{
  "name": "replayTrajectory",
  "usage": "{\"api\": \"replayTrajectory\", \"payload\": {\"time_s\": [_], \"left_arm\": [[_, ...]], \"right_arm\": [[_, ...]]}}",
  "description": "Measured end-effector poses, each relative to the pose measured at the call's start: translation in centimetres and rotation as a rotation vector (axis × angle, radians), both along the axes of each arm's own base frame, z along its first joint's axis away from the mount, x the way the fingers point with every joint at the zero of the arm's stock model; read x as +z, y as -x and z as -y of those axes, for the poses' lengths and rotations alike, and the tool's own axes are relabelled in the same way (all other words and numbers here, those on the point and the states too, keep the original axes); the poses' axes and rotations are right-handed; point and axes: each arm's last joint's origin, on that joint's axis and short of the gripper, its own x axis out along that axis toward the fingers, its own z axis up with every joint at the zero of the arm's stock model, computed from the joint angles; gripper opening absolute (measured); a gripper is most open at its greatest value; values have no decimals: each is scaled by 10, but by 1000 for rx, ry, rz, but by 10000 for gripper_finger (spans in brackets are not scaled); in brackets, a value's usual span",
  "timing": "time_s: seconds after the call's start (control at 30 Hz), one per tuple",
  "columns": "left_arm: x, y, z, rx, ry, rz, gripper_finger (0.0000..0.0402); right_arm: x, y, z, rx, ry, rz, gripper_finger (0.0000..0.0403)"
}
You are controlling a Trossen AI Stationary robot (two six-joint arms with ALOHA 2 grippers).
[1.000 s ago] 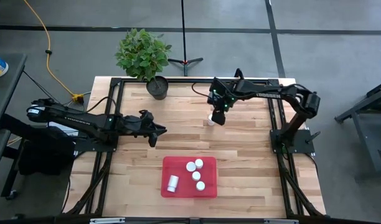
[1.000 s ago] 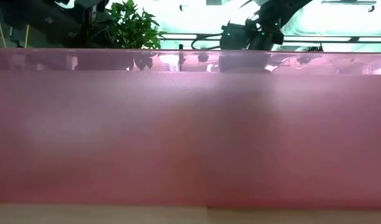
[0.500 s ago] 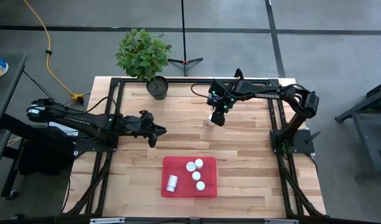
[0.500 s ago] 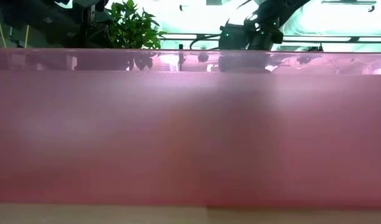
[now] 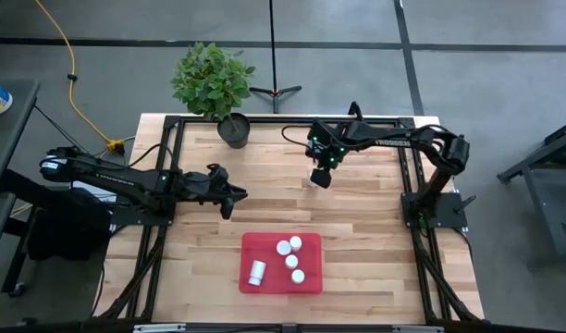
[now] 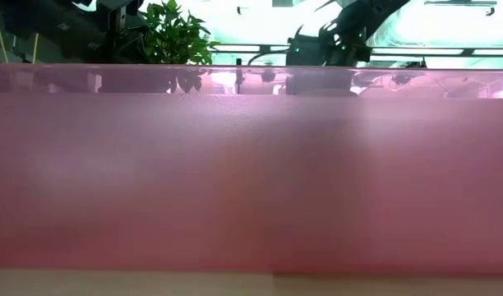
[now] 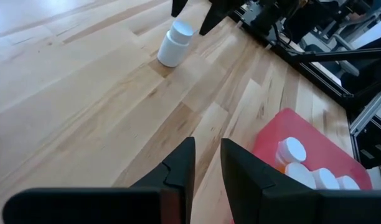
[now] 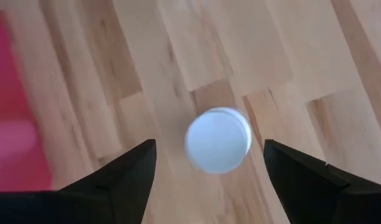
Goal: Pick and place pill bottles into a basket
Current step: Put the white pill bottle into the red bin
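Observation:
One white pill bottle (image 7: 175, 45) stands upright on the wooden table, right of centre toward the far side. My right gripper (image 5: 319, 176) hangs open above it, pointing steeply down; its fingers flank the white cap (image 8: 218, 140) without touching it. The red basket (image 5: 251, 245) lies near the front edge with several white-capped bottles (image 5: 291, 262) in it; one of them (image 5: 255, 271) lies on its side. My left gripper (image 5: 229, 196) waits partly open over the table's left half, with nothing between its fingers (image 7: 181, 165).
A potted plant (image 5: 234, 129) stands at the far edge, left of the right arm. Black frame rails (image 5: 408, 176) run along both sides of the table. The basket's red wall (image 6: 251, 164) fills nearly all of the low view. Bare wood lies between the bottle and the basket.

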Motion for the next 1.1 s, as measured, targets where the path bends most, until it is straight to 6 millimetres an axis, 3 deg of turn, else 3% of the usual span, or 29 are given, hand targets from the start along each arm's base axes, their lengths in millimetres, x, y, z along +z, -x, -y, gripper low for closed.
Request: {"api": "replayTrajectory", "payload": {"time_s": [0.27,0.5,0.63,0.9,1.1], "left_arm": [[0,0,1,-17,16,-1,111],[0,0,1,-18,18,-2,111],[0,0,1,-17,17,-3,111],[-1,0,1,-24,20,-12,111],[-2,1,1,-24,19,-30,111]], "right_arm": [[-22,-7,3,-7,-14,-54,287],[-28,-10,4,-5,-13,-59,281],[-27,-13,3,-3,-3,-34,249],[-25,-14,1,16,-18,-19,148],[-25,-13,0,17,-23,-28,146]]}}
